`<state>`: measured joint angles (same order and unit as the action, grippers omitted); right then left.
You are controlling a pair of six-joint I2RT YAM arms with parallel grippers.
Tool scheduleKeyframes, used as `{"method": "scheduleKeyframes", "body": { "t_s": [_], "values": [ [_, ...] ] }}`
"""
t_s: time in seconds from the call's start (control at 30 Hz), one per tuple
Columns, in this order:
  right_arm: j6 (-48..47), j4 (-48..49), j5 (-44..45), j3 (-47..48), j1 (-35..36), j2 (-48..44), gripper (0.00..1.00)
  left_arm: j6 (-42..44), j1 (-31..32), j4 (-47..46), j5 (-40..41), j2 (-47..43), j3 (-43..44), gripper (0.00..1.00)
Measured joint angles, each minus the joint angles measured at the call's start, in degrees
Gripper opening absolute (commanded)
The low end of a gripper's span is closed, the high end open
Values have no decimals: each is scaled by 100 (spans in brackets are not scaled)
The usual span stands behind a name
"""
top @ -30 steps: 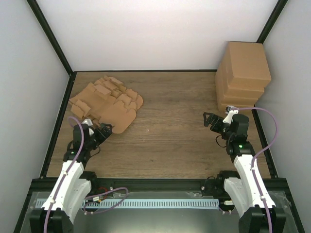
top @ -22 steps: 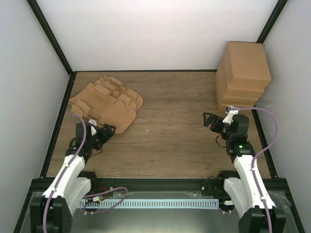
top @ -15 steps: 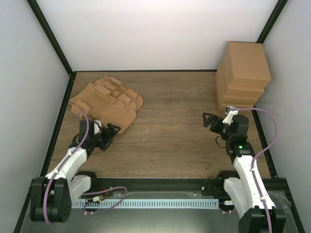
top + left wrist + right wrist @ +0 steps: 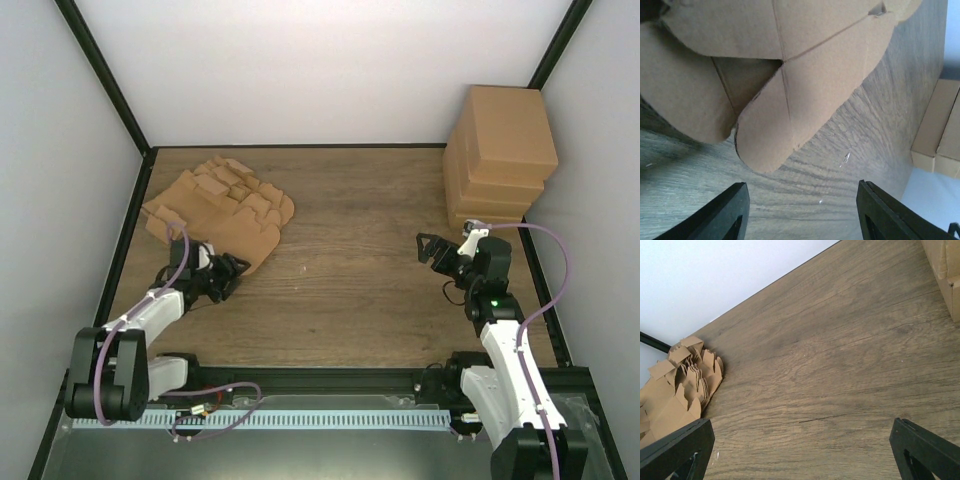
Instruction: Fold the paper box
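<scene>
Flat brown cardboard box blanks (image 4: 218, 205) lie heaped at the far left of the wooden tabletop (image 4: 350, 300), where the left pincer (image 4: 232, 270), jaws apart and empty, sits low facing the nearest rounded flap (image 4: 770, 125), probably to pinch it, while the right pincer (image 4: 432, 248) hovers wide open

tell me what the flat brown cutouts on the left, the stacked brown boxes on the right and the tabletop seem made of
Flat brown cutouts: thin matte paperboard, judging by pressed crease lines and clean die-cut edges. Stacked brown boxes: apparently the same matte brown board. Tabletop: wood-grain look with streaks and a faint sheen; real wood or laminate is unclear.
</scene>
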<state>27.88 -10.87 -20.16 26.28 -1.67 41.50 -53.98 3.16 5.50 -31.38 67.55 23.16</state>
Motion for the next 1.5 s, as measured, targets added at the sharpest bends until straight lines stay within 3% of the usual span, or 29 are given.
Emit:
{"method": "scheduleKeyframes", "body": {
  "t_s": [0.2,0.27,0.43,0.47,0.63,0.83,1.1,1.27,1.5],
  "values": [
    [-20,-2,7,0,0,0,100,-2,0,-299,-17,337,0,51],
    [-22,-2,11,0,0,2,100,-17,0,-382,-17,422,0,43],
    [-48,-17,37,0,0,2,100,-11,0,-575,-9,649,17,6],
    [-63,-28,44,0,0,2,100,-9,0,-564,17,671,33,4],
    [-129,-81,85,4,0,0,100,103,0,-214,98,424,232,4],
    [-138,-83,83,9,0,-17,100,267,4,791,503,-942,625,4],
    [-98,-79,-26,33,0,42,100,708,4,1788,927,-1749,2258,4],
    [-44,-273,-101,308,0,190,100,774,4,1744,654,-1976,2957,4],
    [398,-398,-1080,896,0,839,99,157,160,988,31,-2286,2791,4]
  ]
}}
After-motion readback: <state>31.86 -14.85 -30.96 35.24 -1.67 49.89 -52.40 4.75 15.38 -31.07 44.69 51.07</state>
